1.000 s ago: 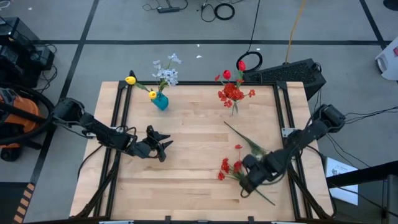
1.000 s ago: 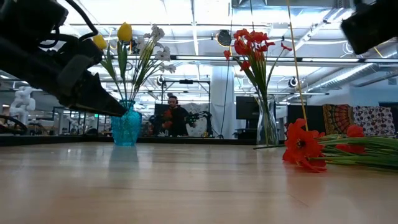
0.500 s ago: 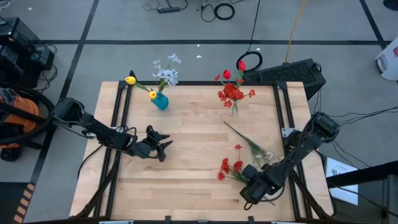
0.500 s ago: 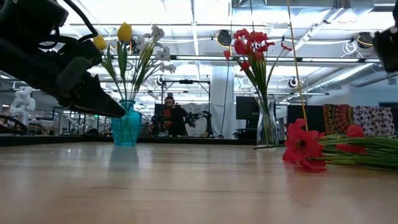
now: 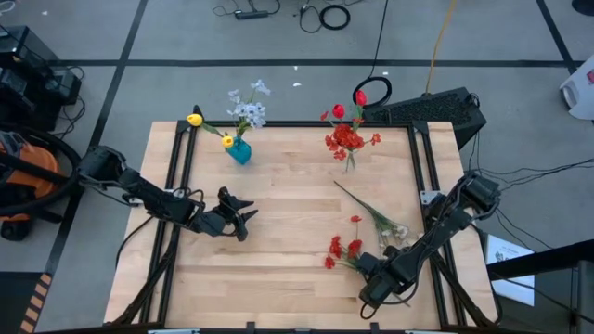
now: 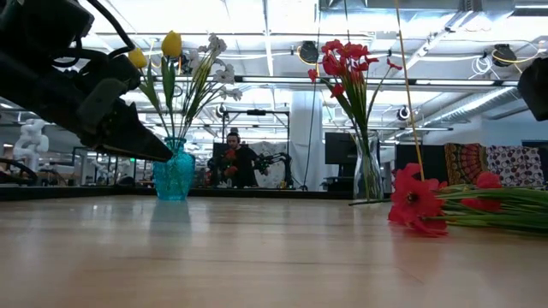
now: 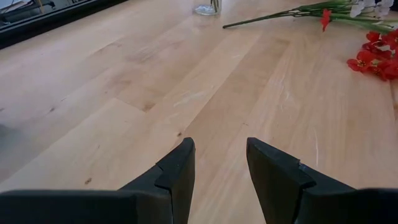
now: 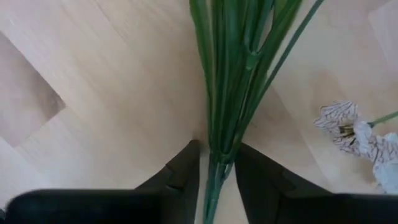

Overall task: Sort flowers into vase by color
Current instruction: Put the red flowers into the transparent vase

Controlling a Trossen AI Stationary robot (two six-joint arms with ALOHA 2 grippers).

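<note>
A blue vase (image 5: 239,153) at the far left holds yellow and pale flowers. A clear vase (image 5: 349,160) at the far middle holds red ones (image 6: 347,60). Loose flowers lie on the wood near the right: red blossoms (image 5: 339,249) (image 6: 415,201), a pale blossom (image 8: 348,127) and a bundle of green stems (image 8: 227,81). My right gripper (image 5: 369,269) is low over that bundle, open, one finger on each side of the stems (image 8: 216,163). Over the table's left half my left gripper (image 5: 243,218) (image 7: 221,168) hovers open with nothing between its fingers. My right gripper has its fingers (image 8: 186,165) close on both sides of the stem bundle (image 8: 217,149), pointing almost straight down at the stems, which lie flat on the table. I cannot tell whether the fingers touch them.
Black frame rails (image 5: 176,213) (image 5: 422,186) run along the table's left and right sides. Bare wood (image 5: 288,232) lies between the two arms. A person (image 6: 235,158) sits far behind the table in the low view.
My right arm has drawn back toward the table's near edge and sunk lower over the loose flowers' stems. In the low view it has slid out toward the picture's right. The flowers lie where they were.
</note>
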